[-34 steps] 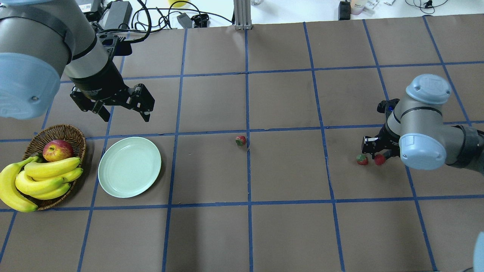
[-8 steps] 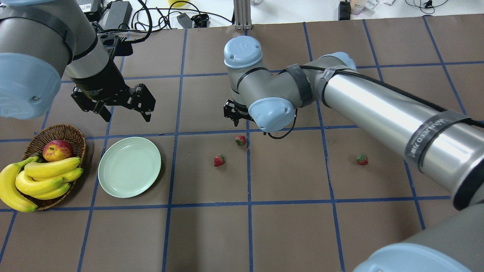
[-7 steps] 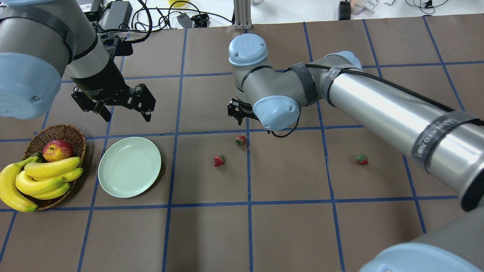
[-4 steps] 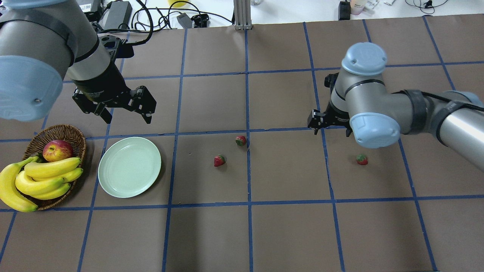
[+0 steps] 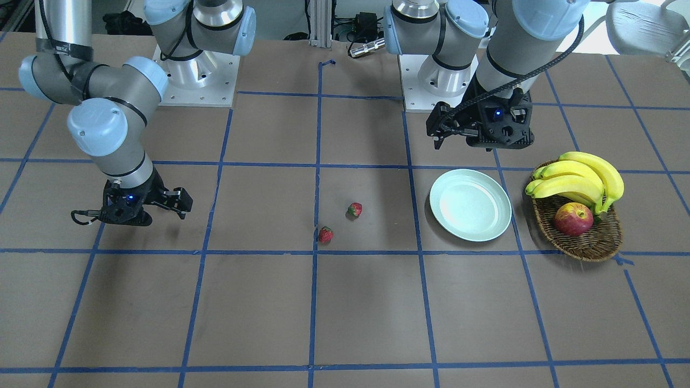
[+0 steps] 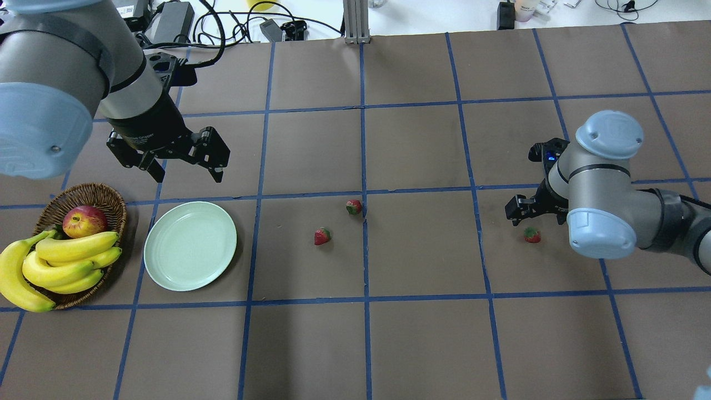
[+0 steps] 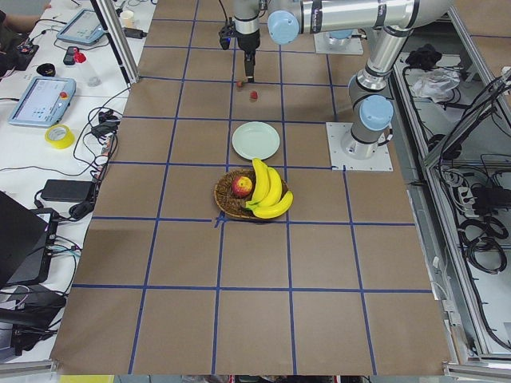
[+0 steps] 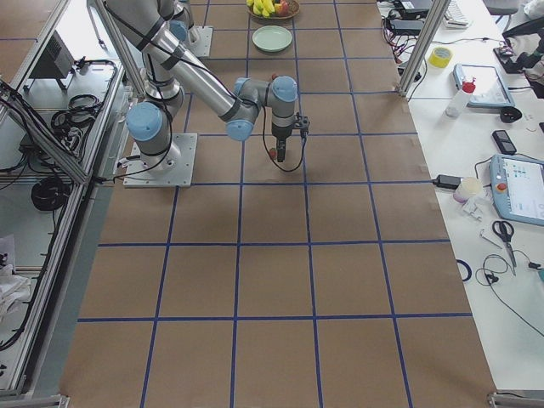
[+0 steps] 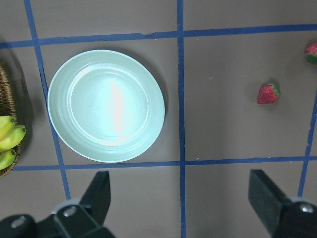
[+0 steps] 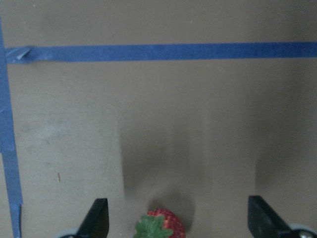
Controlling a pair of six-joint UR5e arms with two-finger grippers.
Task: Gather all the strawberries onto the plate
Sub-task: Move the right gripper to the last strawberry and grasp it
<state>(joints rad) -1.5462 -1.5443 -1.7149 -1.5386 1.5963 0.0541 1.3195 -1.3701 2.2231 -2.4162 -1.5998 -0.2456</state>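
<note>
Basket (image 6: 105, 194) with bananas (image 6: 66, 261) and apple (image 6: 84, 220): 9 o'clock of plate (image 6: 190, 245). First strawberry (image 6: 321, 236) and second strawberry (image 6: 353, 207): 3 o'clock of plate. Third strawberry (image 10: 161, 225): between the wide-spread right gripper (image 10: 181, 222) fingers, untouched. Left gripper (image 6: 187, 175): fully spread, empty.

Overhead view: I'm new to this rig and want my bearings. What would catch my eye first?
The yellow bananas and red apple in the wicker basket at the left edge stand out, with the empty mint-green plate beside it, near the open left gripper. Near the middle of the view lie two strawberries. A third strawberry sits at the right, just below the open right gripper.
</note>
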